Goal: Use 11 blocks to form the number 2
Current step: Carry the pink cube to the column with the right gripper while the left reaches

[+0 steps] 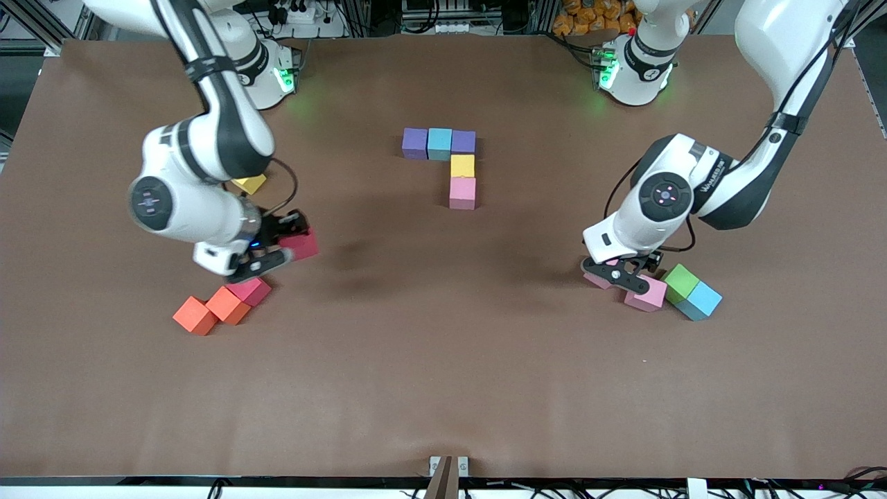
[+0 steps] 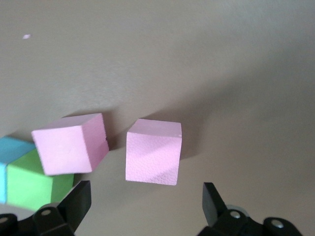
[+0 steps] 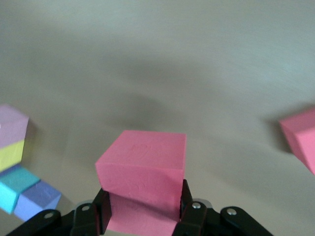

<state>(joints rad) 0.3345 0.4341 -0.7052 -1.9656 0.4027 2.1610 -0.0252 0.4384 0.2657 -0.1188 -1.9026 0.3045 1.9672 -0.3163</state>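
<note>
Right gripper (image 1: pixel 280 249) clamped on a crimson block (image 1: pixel 302 244); left gripper (image 1: pixel 627 276) spread wide over two pink blocks (image 1: pixel 647 294).

The front view hides one pink block (image 2: pixel 153 151) under the left arm; the wrist view shows it whole between the fingers, untouched. The partial number 2 (image 1: pixel 449 163) lies mid-table.

The brown table (image 1: pixel 443 360) carried an L-shaped row of purple, sky-blue, purple, yellow and pink blocks (image 1: pixel 450 161) at mid-table. Two orange cubes (image 1: pixel 209 309) and a crimson cube (image 1: pixel 251 290) lay toward the right arm's end. Two pink cubes (image 2: pixel 113 147), a green cube (image 1: pixel 680 282) and a sky-blue cube (image 1: pixel 703 300) lay toward the left arm's end.
</note>
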